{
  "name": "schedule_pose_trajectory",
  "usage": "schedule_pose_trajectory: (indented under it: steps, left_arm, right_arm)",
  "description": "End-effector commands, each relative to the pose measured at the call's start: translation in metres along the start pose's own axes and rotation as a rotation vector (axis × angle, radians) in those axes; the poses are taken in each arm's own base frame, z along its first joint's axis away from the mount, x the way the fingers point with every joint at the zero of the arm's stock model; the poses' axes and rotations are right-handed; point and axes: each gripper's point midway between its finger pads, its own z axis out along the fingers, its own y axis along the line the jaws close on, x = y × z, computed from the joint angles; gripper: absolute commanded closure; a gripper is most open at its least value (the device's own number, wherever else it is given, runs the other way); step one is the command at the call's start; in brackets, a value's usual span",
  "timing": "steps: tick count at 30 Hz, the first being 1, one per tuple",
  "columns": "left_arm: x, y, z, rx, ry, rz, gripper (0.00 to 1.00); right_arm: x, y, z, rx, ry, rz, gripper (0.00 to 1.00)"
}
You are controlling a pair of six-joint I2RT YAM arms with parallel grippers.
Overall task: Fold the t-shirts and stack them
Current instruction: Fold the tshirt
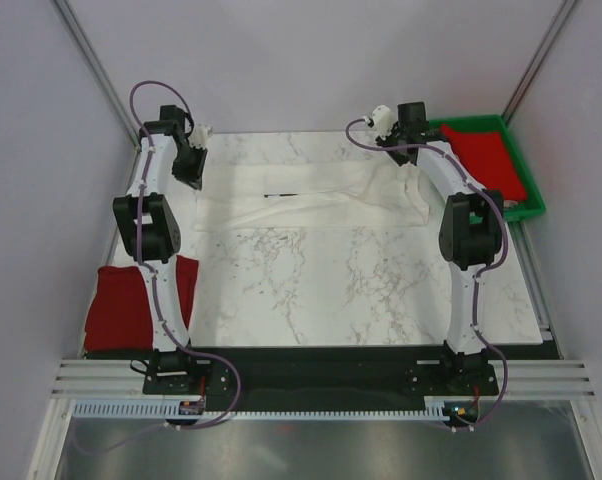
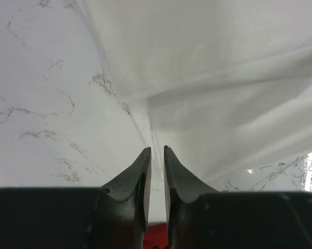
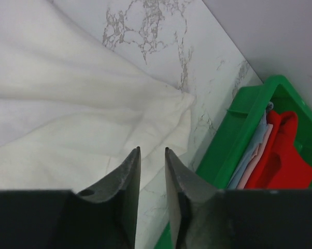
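Note:
A white t-shirt with a small dark print lies spread across the far part of the marble table. My left gripper hangs over its left end. In the left wrist view the shirt fills the right side, and its edge runs down toward my left gripper, whose jaws stand slightly apart and empty. My right gripper hangs over the shirt's right end. In the right wrist view my right gripper is narrowly open and holds nothing.
A red t-shirt lies folded at the table's left edge, beside the left arm. A green tray stands at the back right and holds a red shirt. Its wall is close to my right gripper, with pale blue and pink cloth inside.

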Motion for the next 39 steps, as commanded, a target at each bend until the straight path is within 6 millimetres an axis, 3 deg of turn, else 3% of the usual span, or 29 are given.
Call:
schedule_pose_trajectory:
  steps: [1, 5, 8, 10, 13, 15, 17, 18, 20, 32, 39]
  left_arm:
    - [-0.025, 0.012, -0.023, -0.082, -0.087, -0.01, 0.75]
    - [-0.032, 0.019, -0.041, -0.138, -0.121, -0.009, 0.71]
    - [-0.024, 0.006, -0.042, -0.098, -0.106, 0.008, 0.71]
    - [-0.011, -0.011, -0.029, -0.031, -0.063, 0.037, 0.72]
    - [0.011, -0.03, -0.009, 0.022, 0.011, 0.083, 0.79]
    - [0.025, -0.036, 0.006, 0.044, 0.064, 0.082, 0.86]
    - [0.036, -0.04, 0.015, 0.061, 0.102, 0.071, 0.88]
    - [0.037, -0.053, 0.019, 0.071, 0.116, 0.095, 0.88]
    - [0.042, -0.052, 0.024, 0.063, 0.136, 0.092, 0.89]
    - [0.084, -0.046, 0.049, 0.027, 0.278, 0.07, 0.9]
    - [0.089, -0.044, 0.052, 0.015, 0.298, 0.074, 0.9]
  right_arm:
    - [-0.01, -0.03, -0.01, 0.119, -0.001, 0.062, 0.65]
    - [-0.018, -0.029, -0.03, 0.099, -0.042, 0.093, 0.57]
    - [-0.024, 0.009, -0.043, -0.088, -0.109, 0.043, 0.55]
    - [-0.023, 0.046, -0.05, -0.256, -0.129, 0.007, 0.54]
    - [-0.015, 0.072, -0.044, -0.355, -0.104, -0.024, 0.55]
    - [-0.012, 0.08, -0.036, -0.389, -0.088, -0.027, 0.55]
    - [-0.009, 0.092, -0.032, -0.45, -0.082, -0.03, 0.56]
    - [-0.01, 0.094, -0.029, -0.461, -0.091, -0.031, 0.56]
    - [-0.003, 0.11, -0.025, -0.525, -0.066, -0.037, 0.56]
    - [0.005, 0.145, -0.015, -0.635, -0.044, -0.076, 0.54]
    - [0.0, 0.159, -0.012, -0.671, -0.057, -0.079, 0.53]
